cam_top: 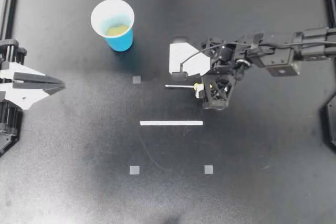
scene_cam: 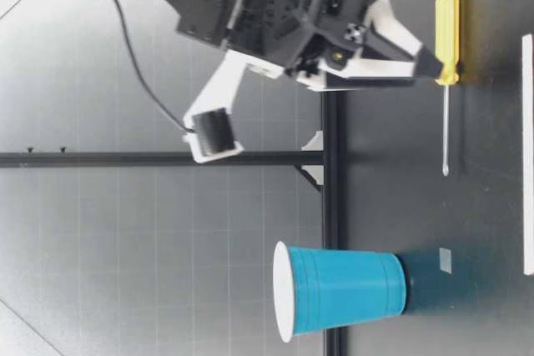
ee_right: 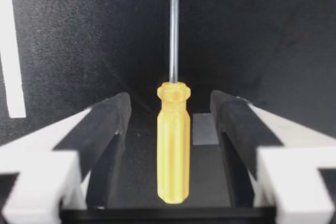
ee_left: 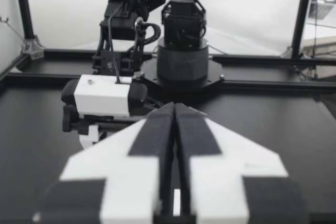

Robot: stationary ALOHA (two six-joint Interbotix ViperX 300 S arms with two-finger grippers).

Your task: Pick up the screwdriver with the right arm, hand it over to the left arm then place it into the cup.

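Right of the cup [cam_top: 122, 40], and well apart from it, the screwdriver [cam_top: 184, 86] lies flat on the dark surface [cam_top: 79, 182]. Its metal shaft points toward the cup's side and its yellow handle sits at the end farther from the cup. My right hand [cam_top: 206, 88] hangs over that handle, reaching in from the side away from the cup.

From the right wrist, the screwdriver [ee_right: 172, 145] lies midway between the two black pads [ee_right: 107, 124] with a clear gap on either side. So the right hand [ee_right: 170, 100] is spread and pinches nothing. The low view agrees: my right hand [scene_cam: 421, 68] has its tips down beside the screwdriver [scene_cam: 447, 72], close to the surface, while the cup [scene_cam: 342, 293] stands upright farther from that camera.

On the cup's other side, also well apart from it, my left hand [cam_top: 58, 83] waits. Its own wrist view shows the left hand [ee_left: 174, 114] with both fingers pressed together around nothing.

I judge this to be the first step, the pick-up, just short of the squeeze. The next move calls for the right hand to close evenly on the handle so the tool does not roll away from the cup. It should then lift straight up, leaving the bare shaft free on the cup's side. The left hand will have to spread before it can take the tool
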